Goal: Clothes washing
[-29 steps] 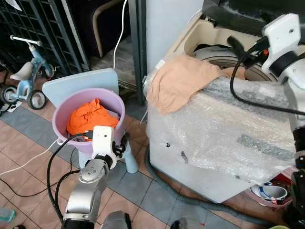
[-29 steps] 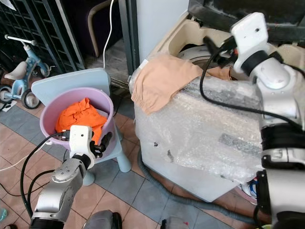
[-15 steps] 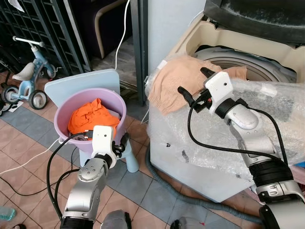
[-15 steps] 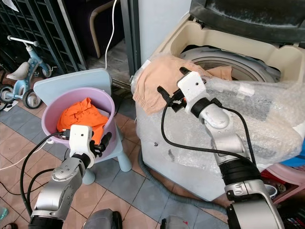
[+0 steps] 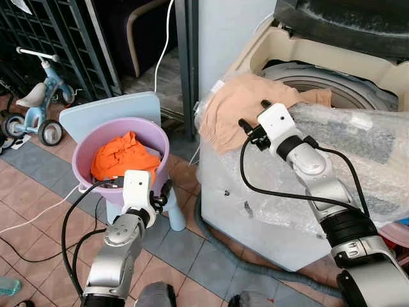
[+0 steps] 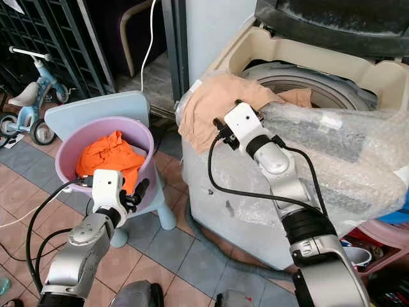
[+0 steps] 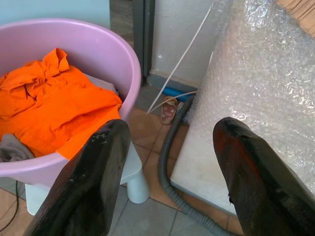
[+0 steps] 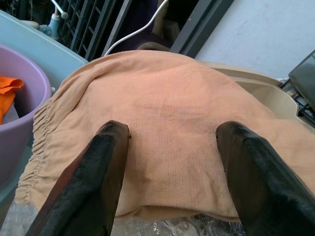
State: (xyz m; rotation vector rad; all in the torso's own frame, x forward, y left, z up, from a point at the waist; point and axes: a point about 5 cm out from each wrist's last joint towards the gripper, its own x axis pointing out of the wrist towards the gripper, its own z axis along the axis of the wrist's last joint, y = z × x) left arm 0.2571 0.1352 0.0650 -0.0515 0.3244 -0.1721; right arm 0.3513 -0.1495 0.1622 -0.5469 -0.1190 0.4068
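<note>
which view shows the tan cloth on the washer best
The right wrist view: the tan cloth spreads wide between the open right gripper fingers, its gathered edge plain. Both eye views show it smaller, draped over the washer's corner.

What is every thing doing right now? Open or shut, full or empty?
washing machine: lid up, drum open
peach cloth: draped over the machine's front corner, partly in the drum
purple basin: holds orange clothes
right gripper: open, just above the peach cloth
left gripper: open, empty, beside the basin
</note>
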